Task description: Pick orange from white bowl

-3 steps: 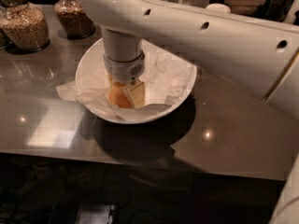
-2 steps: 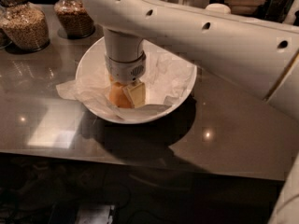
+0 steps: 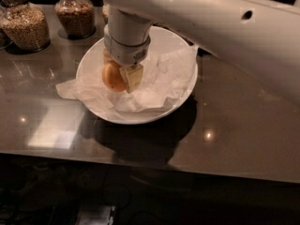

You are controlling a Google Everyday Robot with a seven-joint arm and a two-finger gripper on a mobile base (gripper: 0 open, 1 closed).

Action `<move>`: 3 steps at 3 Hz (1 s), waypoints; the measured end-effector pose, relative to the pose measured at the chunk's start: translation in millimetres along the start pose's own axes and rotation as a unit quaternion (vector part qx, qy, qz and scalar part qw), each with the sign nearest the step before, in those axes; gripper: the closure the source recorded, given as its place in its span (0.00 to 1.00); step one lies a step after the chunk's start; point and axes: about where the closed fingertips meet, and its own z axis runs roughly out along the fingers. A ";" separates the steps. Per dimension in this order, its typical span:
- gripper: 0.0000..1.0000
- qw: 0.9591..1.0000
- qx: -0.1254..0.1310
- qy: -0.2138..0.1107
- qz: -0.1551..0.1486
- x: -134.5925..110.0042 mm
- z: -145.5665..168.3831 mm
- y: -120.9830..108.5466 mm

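The orange (image 3: pixel 113 77) is round and sits between the fingers of my gripper (image 3: pixel 121 78), just above the crumpled white paper lining the white bowl (image 3: pixel 183 95). The gripper reaches down at a slant from the big white arm and is shut on the orange. One pale finger (image 3: pixel 132 78) shows on the orange's right side; the other is hidden behind the fruit. The bowl stands on the dark glossy counter.
Two glass jars of grains, one (image 3: pixel 28 25) at the far left and one (image 3: pixel 75 14) beside it, stand behind the bowl. The paper's corner (image 3: pixel 67 90) hangs over the bowl's left rim. The counter's front edge (image 3: pixel 150 165) runs below.
The gripper with the orange has risen a little from the bowl's lining; the arm now fills less of the upper view.
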 end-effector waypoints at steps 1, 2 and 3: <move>1.00 0.993 0.115 -0.027 -0.024 -4.0 -50.5 -31.7; 1.00 0.981 0.176 -0.085 -0.009 -1.9 -88.5 -48.5; 1.00 0.977 0.183 -0.109 -0.005 -14.7 -97.5 -52.3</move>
